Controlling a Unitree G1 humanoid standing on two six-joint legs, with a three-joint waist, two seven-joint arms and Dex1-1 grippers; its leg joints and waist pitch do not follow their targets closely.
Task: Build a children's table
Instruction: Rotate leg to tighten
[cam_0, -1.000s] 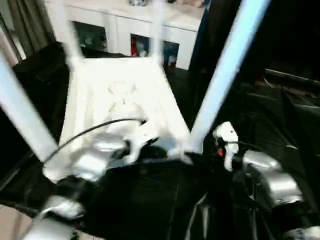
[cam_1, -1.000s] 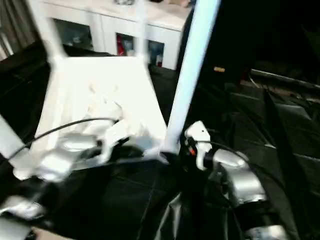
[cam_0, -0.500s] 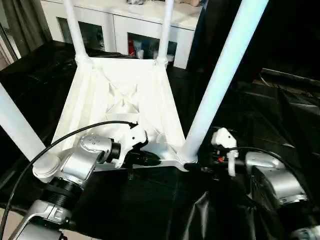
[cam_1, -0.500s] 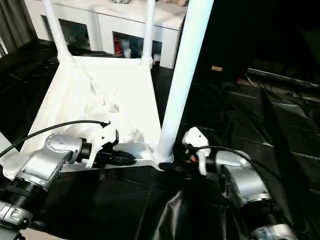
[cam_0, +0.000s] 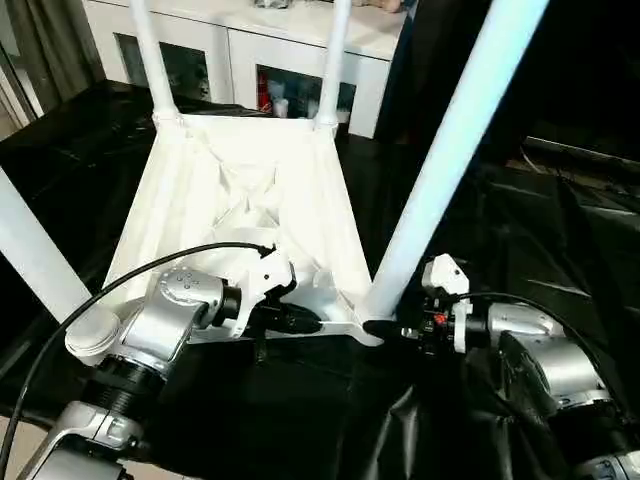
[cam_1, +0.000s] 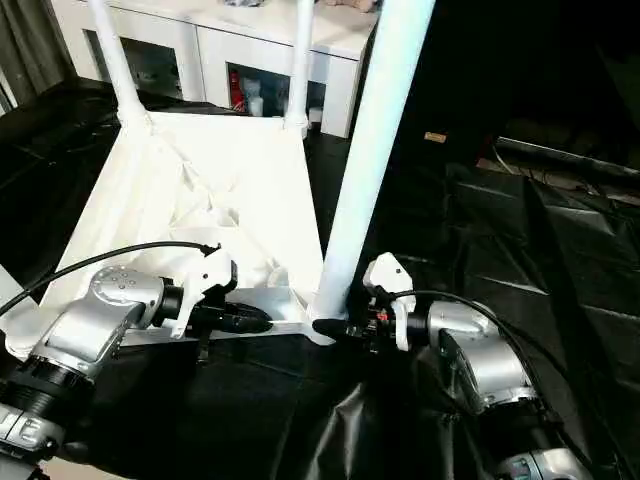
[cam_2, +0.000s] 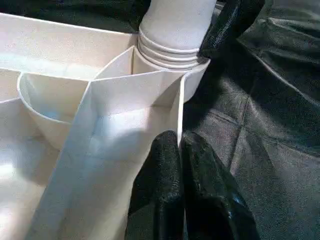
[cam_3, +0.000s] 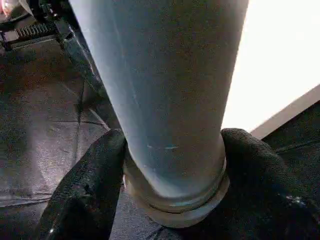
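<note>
The children's table (cam_0: 250, 190) lies upside down on a black sheet, ribbed underside up. All of its legs stand in the corner sockets. My left gripper (cam_0: 305, 320) is shut on the thin near rim (cam_2: 177, 115) of the top, its fingers (cam_2: 162, 170) pinching that wall close to the near right socket. My right gripper (cam_0: 385, 328) reaches in from the right at the foot of the near right leg (cam_0: 450, 140). Its two fingers (cam_3: 85, 185) press on either side of the leg (cam_3: 165, 100), just above the ringed collar.
A white cabinet (cam_0: 250, 60) with glass doors stands behind the table. The near left leg (cam_0: 35, 250) rises beside my left forearm. A black cable (cam_0: 150, 270) arcs over that arm. Crumpled black sheeting (cam_0: 560, 240) covers the floor to the right.
My right gripper has slid left up to the near right leg and closed its fingers around the leg's base. The left gripper keeps its hold on the rim.
</note>
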